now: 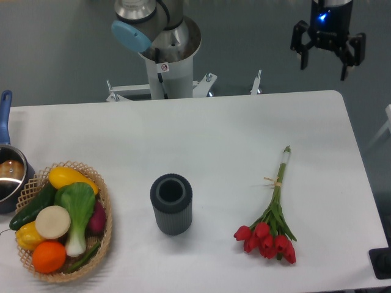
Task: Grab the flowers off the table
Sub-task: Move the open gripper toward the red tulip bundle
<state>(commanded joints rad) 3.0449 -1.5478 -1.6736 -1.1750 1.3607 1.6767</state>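
**Camera view: gripper parked high, tulips untouched**

Camera view from above shows the gripper [327, 61] hanging at about one o'clock, beyond the far edge of the table [201, 122]; its two dark fingers are spread apart with nothing between them; it holds no object and touches nothing.

Flowers [270, 213] lie flat on the white tabletop at about four o'clock from the table's middle, well apart from the gripper; no part of the bunch is lifted, so the pick has not begun; I judge the step in hand to be the approach.

Long axis of the bunch runs from roughly seven o'clock to one o'clock, only slightly off the near-far line; the red heads cluster at the near end, close to the front edge; the thin green stems point away toward the far side, with a tan band [276, 181] tied around them partway along.

Next move, as I judge it, calls for travel toward the near side and a descent over the stems; the fingers should close across the long axis, and the wrist likely needs little turning to set them on either side of the stems; the banded stretch looks the firmest place, and gripping the heads could crush them.

Dark ribbed cup [171, 203] stands at the bunch's nine o'clock, well apart; a basket of vegetables [61, 221] sits farther that way.
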